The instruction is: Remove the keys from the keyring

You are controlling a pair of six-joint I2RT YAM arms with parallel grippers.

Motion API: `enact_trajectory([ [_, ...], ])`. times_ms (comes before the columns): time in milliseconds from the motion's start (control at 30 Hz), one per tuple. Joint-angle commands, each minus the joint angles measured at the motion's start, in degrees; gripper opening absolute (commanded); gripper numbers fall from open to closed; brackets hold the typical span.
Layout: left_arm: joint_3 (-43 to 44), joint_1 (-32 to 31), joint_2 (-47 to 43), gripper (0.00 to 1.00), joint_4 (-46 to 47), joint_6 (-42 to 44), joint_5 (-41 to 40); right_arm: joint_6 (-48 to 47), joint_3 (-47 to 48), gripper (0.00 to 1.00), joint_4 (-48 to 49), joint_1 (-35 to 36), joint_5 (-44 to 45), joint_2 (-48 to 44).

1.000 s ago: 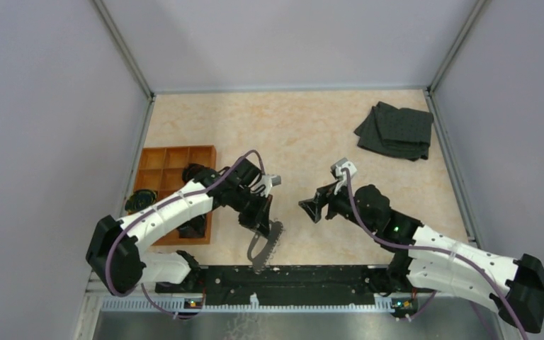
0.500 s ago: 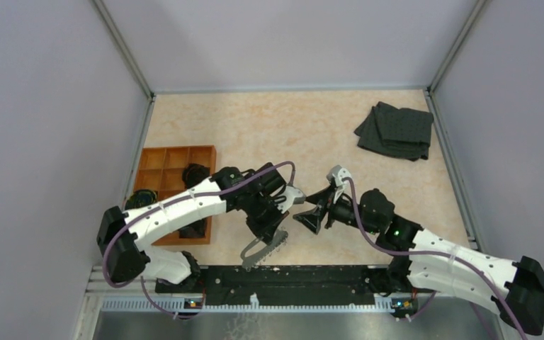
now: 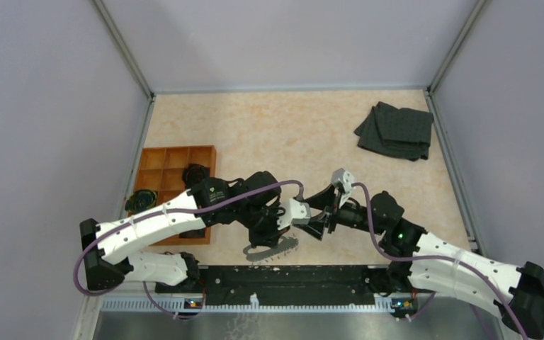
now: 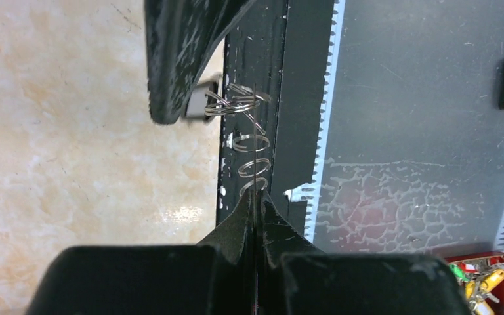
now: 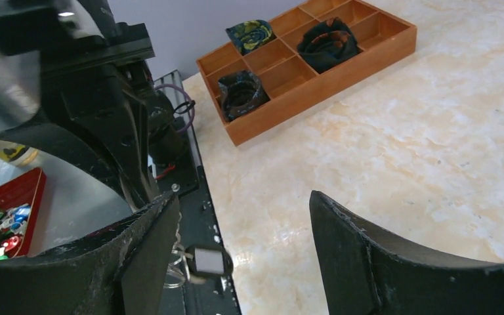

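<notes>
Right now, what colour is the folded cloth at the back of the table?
The cloth is dark grey, nearly black, clearest in the top view.

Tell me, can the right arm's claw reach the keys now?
Probably yes. The right claw is open right beside the keys, nothing between them, while the left claw pinches the keyring.
</notes>
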Motion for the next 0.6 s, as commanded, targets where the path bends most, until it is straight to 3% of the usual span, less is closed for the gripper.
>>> enact_trajectory([
  [0, 2.44, -1.43, -0.63, 0.00, 1.88, 3.58, -0.77, 0.20, 2.14, 0.72, 3.78, -0.01, -3.67, 1.97],
  [333, 2.08, -2.09, -0.17, 0.00, 2.45, 3.84, -5.22, -4.05, 4.69, 0.73, -2.72, 0.01, -7.92, 3.49],
  [567, 2.00, -2.09, -0.92, 0.00, 1.66, 4.02, -6.55, -5.87, 5.40, 0.72, -7.83, 0.01, -5.00, 1.61],
])
